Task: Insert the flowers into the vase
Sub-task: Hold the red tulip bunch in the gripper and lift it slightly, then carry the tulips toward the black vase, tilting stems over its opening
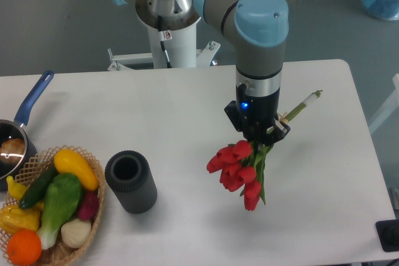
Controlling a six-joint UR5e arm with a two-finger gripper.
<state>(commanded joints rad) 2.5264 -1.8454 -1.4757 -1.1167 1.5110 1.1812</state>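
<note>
Wicker basket [93, 172] of vegetables is sitting at the near left edge of the white bench [187, 104], far to the left of the end effector [259, 135] and nearer the camera than it. Just right of the basket, the vase [131, 182] is standing upright with its round mouth open, still well to the left of the end effector and a little nearer than it. Below the end effector, the red tulip heads of the flowers [237, 166] are hanging down and toward the camera, clear of the vase. The end effector is clenching the flowers by their stems, the pale stem ends poking out to its right and away. Farther back at the left edge, a blue-handled saucepan [28, 107] is resting beside the basket.
</note>
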